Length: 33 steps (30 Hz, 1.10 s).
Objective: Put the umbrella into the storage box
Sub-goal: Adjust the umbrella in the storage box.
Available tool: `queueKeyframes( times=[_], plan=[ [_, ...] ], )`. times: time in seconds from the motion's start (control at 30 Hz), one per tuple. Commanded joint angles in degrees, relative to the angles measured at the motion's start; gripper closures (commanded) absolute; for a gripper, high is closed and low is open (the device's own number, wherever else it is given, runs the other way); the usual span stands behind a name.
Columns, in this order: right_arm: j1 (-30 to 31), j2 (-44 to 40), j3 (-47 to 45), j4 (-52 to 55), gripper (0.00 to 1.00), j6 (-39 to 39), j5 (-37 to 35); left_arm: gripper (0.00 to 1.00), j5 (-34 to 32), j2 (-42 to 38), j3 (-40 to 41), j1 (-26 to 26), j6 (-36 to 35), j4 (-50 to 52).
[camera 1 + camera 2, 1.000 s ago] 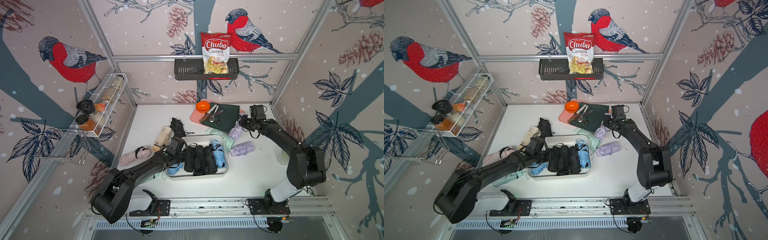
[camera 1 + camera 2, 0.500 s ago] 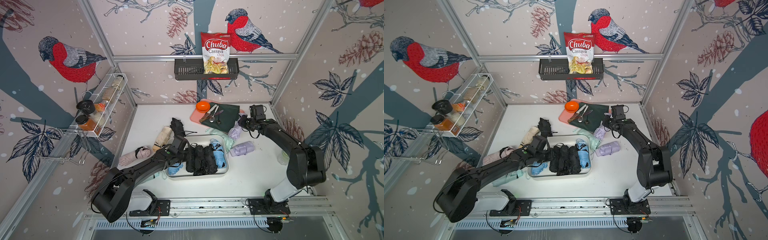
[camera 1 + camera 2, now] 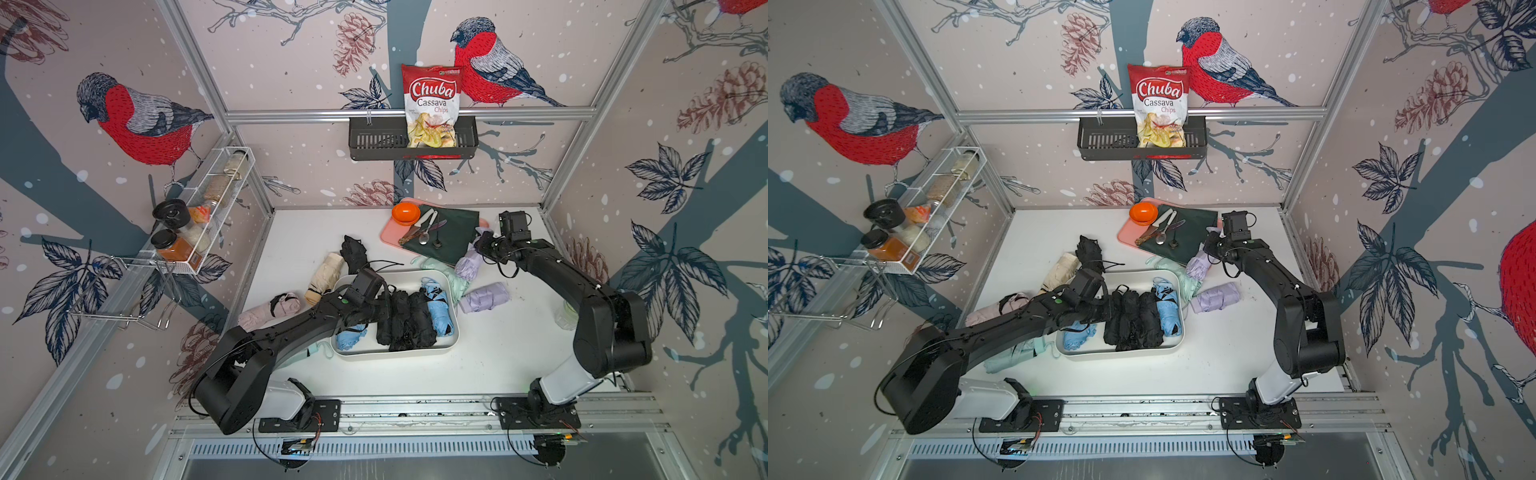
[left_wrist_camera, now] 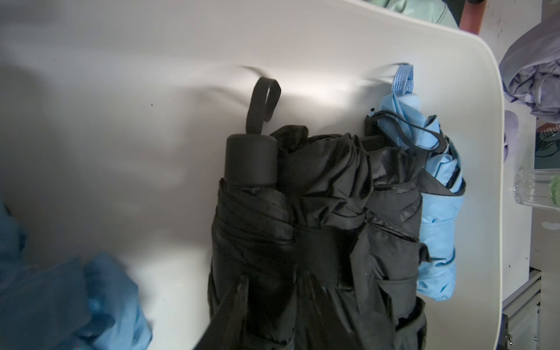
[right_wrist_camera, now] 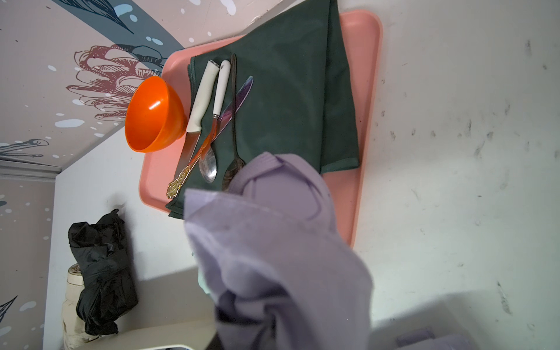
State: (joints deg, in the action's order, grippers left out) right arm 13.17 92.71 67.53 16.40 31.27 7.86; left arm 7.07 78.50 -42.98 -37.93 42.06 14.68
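The cream-white storage box (image 3: 395,355) (image 3: 1121,353) (image 4: 151,121) stands mid-table in both top views. In it lie three black folded umbrellas (image 3: 401,320) and two light blue ones (image 3: 438,311). My left gripper (image 3: 370,316) (image 4: 277,303) reaches into the box. Its fingers (image 4: 239,291) stand close together on the leftmost black umbrella (image 4: 254,218). At the back right my right gripper (image 3: 484,246) (image 3: 1214,245) is shut on a lilac umbrella (image 3: 469,264) (image 5: 272,242) beside the pink tray. The lilac fabric hides those fingers in the right wrist view.
Loose on the table are beige (image 3: 324,272), black (image 3: 353,251), pink (image 3: 270,307), mint (image 3: 444,274) and a second lilac (image 3: 484,297) umbrella. The pink tray (image 5: 368,91) carries a green cloth, cutlery and an orange bowl (image 3: 405,212). A clear glass (image 3: 565,316) stands at the right.
My left gripper has shifted a little to the right inside the box and its jaws have narrowed. The right arm has hardly moved and still holds the lilac umbrella.
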Motion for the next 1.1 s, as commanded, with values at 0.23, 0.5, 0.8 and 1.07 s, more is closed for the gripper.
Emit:
queueKeyframes(
  times=[0.23,0.5,0.8,1.07],
  plan=[
    [2.1,-0.3,0.6,-3.5,0.70,-1.1,1.2,0.77,2.2,2.4,0.1,-0.3,1.4,-1.9],
    [4.1,-0.3,2.8,-1.7,0.70,-2.5,0.1,0.78,2.2,2.6,-0.3,-0.5,1.0,-2.5],
    [9.0,-3.5,6.3,-0.1,0.74,-3.6,0.6,0.78,1.4,1.6,0.8,-0.5,1.0,-3.1],
    [15.3,-3.3,7.7,-4.3,0.75,-2.8,2.3,0.78,1.7,1.5,0.9,-0.4,0.9,-3.8]
  ],
)
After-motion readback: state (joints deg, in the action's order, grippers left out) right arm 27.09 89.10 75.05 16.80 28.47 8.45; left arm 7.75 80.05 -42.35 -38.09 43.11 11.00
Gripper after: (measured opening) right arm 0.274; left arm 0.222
